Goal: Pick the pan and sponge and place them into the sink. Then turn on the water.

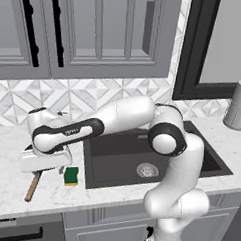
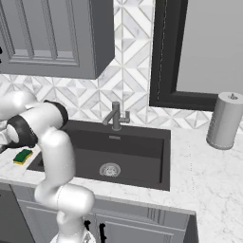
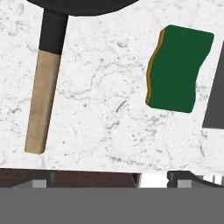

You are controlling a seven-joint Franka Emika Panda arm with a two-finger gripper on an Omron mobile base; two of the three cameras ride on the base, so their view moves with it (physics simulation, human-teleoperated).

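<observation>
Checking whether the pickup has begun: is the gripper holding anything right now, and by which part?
Nothing is held. The gripper hangs open above the counter, with the pan's wooden handle and the sponge lying untouched below.

Pan: black body mostly out of frame in hand view, slim light-brown wooden handle lying flat on the white marble bench, clear of the sponge. Sponge: small, green top over yellow base, flat on bench just beside the sink's left rim. Sink: dark-grey rectangular basin, round silver drain, grey faucet at back rim.
</observation>
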